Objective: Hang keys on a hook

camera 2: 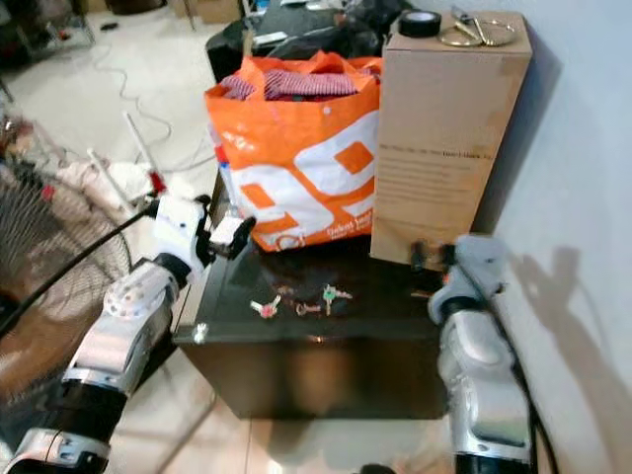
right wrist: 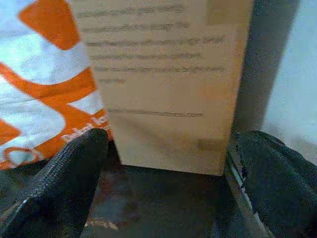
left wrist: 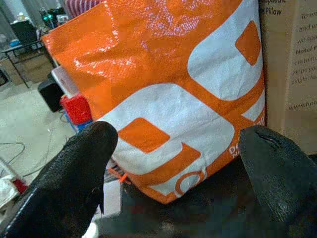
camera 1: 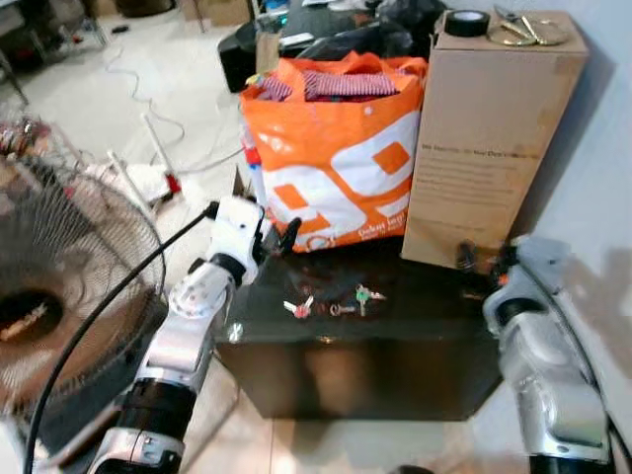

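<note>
Glossy plastic bag [camera 1: 341,158], matt cardboard box [camera 1: 489,138]

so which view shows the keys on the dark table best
The left eye view: the keys lie spread on the black table, unobstructed between the two arms. The right eye view shows them too, slightly smaller. Both wrist views face the orange bag and cardboard box instead.

A small bunch of keys [camera 1: 334,302] with red and green heads lies flat on the dark tabletop [camera 1: 415,316].

Head views downward; wrists near bag [left wrist: 163,99].
</note>
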Available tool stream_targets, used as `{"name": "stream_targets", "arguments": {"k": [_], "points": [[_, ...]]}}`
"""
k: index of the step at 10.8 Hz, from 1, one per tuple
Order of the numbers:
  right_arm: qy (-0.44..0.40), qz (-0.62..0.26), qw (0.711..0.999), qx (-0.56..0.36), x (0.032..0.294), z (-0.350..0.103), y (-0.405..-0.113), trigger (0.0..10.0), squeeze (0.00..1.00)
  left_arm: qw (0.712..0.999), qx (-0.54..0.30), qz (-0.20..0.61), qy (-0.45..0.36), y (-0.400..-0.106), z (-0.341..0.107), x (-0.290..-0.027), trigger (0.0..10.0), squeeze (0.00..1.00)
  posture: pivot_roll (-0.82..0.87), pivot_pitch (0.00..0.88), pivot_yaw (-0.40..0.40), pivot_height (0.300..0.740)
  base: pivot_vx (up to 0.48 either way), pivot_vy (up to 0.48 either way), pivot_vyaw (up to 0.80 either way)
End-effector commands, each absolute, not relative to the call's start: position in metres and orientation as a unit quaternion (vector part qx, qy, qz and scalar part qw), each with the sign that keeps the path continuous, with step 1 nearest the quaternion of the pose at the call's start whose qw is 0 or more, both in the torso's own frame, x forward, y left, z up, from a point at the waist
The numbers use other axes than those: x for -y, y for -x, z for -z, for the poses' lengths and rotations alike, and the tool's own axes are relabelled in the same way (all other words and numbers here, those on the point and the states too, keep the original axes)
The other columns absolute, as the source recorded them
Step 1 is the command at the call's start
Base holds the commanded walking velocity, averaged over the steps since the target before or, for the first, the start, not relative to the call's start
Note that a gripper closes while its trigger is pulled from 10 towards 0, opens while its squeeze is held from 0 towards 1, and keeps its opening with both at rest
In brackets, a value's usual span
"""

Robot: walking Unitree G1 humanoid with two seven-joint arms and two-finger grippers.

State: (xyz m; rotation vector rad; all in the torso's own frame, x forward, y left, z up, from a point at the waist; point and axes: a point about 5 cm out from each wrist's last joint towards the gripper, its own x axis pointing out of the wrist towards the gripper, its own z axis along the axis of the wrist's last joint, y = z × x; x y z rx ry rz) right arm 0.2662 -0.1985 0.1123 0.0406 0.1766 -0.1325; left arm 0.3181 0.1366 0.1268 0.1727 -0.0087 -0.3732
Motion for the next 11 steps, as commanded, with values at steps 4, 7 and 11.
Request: {"name": "stream_targets", "arguments": {"k": [4,7,11], "points": [[0.01,0.015,0.994,-0.108,0.186,-0.104,-0.271,10.0,0.0,0.983,0.01,0.159,-0.088,-0.312,-0.129,-0.152,10.0,0.0,-0.14,0.0,0.08,0.74,0.071,0.0,0.2],[-0.006,0.012,0.994,-0.11,0.181,-0.102,-0.276,10.0,0.0,0.984,0.01,0.15,-0.092,-0.309,-0.13,-0.159,10.0,0.0,-0.13,0.0,0.071,0.74,0.326,0.0,0.27],[0.032,-0.017,0.991,-0.13,0.178,-0.096,-0.273,10.0,0.0,0.982,0.003,0.163,-0.1,-0.31,-0.128,-0.155,10.0,0.0,-0.14,0.0,0.086,0.74,0.339,0.0,0.4]]}}
